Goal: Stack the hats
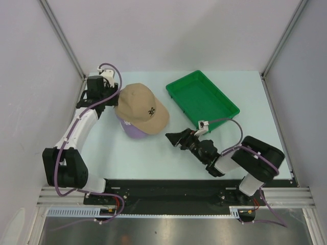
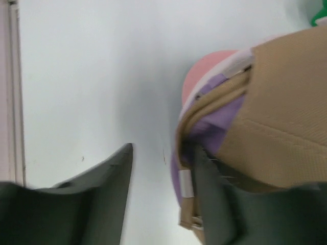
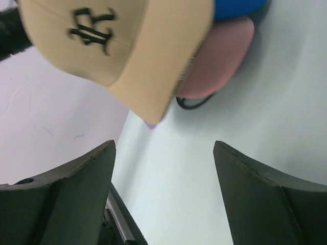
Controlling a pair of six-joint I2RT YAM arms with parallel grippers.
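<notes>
The hats lie in one pile left of the table's middle. The tan cap (image 1: 142,107) with a black logo is on top, and the lavender cap's brim (image 1: 134,130) sticks out beneath it. The right wrist view shows the tan cap (image 3: 127,46) over a pink brim (image 3: 219,58) and a blue cap (image 3: 240,7). No white cap shows clearly. My left gripper (image 1: 110,95) is open at the pile's left edge. In its wrist view, one finger (image 2: 217,199) touches the tan cap's rear (image 2: 286,127) and the lavender cap (image 2: 212,130). My right gripper (image 1: 176,138) is open and empty, right of the pile, pointing at it.
A flat green tray (image 1: 202,98) lies at the back right, close to the right gripper. A thin black wire loop (image 3: 191,104) shows under the pink brim. White walls stand close on the left, behind and on the right.
</notes>
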